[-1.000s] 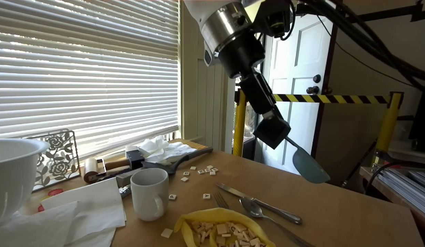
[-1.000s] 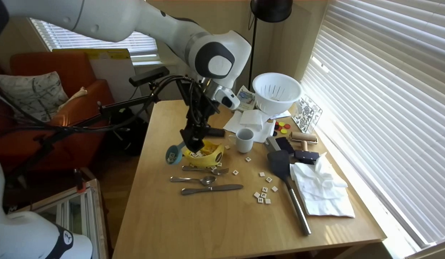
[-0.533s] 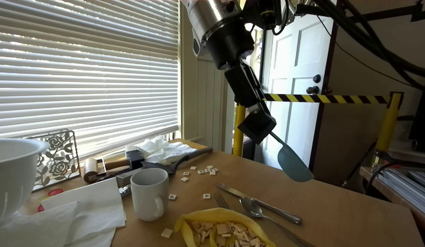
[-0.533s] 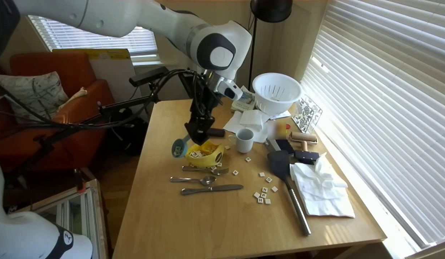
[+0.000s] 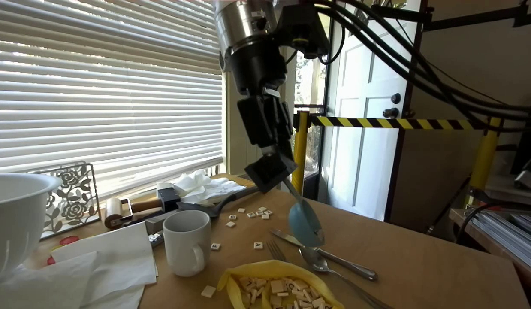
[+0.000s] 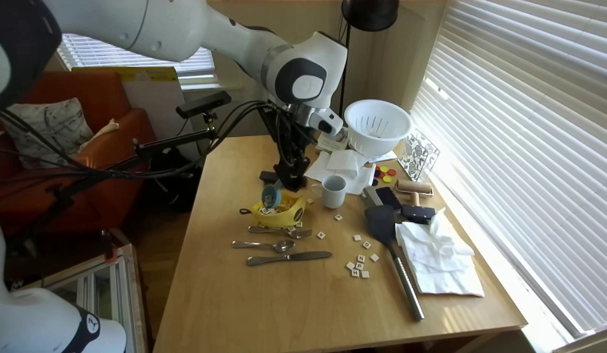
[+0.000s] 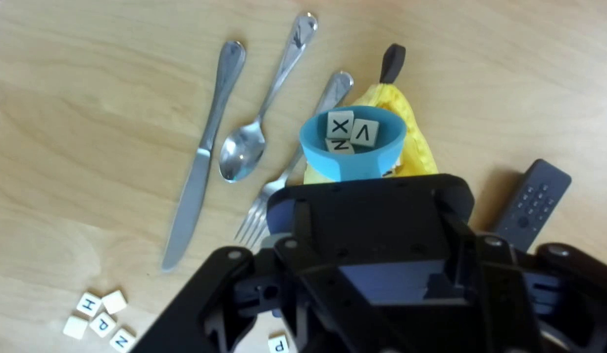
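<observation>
OK, I've swung the blue scoop (image 7: 343, 168) w/ tiles (image 7: 340, 124) toward yellow pouch (image 6: 285, 219), gripper (image 5: 273, 159) clamped on it; prob. nearly lined up.

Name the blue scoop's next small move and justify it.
Probably ease the blue scoop a little further over the yellow pouch, keeping it steady: it carries letter tiles, more lie in the open pouch, and in the wrist view the scoop overlaps it only partly, also crossing the fork.
</observation>
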Robot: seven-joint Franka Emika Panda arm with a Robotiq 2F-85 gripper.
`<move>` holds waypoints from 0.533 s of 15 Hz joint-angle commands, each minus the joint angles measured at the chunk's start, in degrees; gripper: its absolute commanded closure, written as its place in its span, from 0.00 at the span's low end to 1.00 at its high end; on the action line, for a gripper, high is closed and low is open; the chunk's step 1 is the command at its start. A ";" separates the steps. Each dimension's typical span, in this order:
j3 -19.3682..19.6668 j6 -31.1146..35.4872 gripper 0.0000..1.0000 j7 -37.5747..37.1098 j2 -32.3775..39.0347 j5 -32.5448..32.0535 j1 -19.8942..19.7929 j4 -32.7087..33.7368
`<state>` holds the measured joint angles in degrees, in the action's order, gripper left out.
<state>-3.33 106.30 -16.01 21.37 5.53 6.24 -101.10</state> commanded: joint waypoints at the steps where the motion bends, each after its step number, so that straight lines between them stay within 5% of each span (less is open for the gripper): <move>1: -0.55 0.16 0.65 0.42 3.96 1.56 0.30 7.60; 8: -0.61 -1.15 0.65 -0.08 8.51 3.04 -0.22 19.44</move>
<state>-4.01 107.19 -16.04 26.40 6.29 6.36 -88.44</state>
